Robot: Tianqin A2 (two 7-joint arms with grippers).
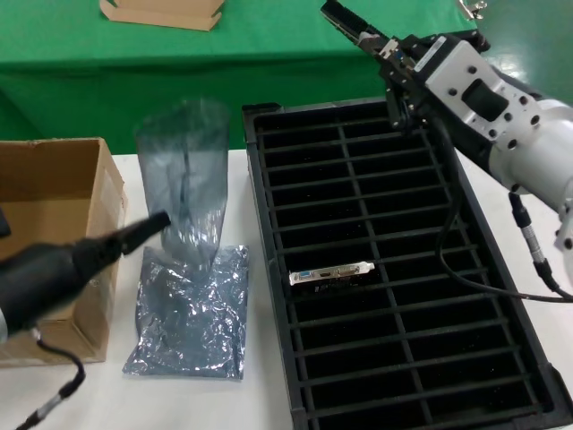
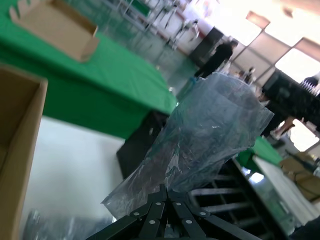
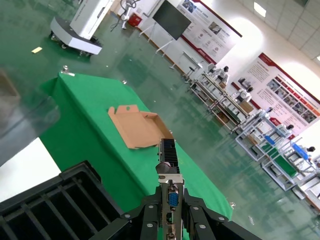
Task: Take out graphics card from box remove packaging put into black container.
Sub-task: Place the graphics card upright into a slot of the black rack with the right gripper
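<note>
My right gripper [image 1: 383,47] hangs above the far edge of the black container [image 1: 269,269], shut on a graphics card [image 1: 345,21]. Its silvery bracket with the blue port [image 3: 172,198] sits between the jaws, and the dark board [image 3: 168,150] sticks out past them. A second graphics card [image 1: 331,273] lies in a slot midway down the container's left column. My left gripper [image 1: 158,222] is shut on the lower edge of an empty, upright bag of packaging [image 1: 183,166], held above the table between the box [image 1: 54,193] and the container. In the left wrist view the bag [image 2: 210,125] rises from the fingertips [image 2: 161,192].
Another silver bag [image 1: 192,313] lies flat on the white table below the held one. A flat tan cardboard tray [image 1: 161,11] rests on the green table behind. A cable [image 1: 483,278] from the right arm droops over the container's right column.
</note>
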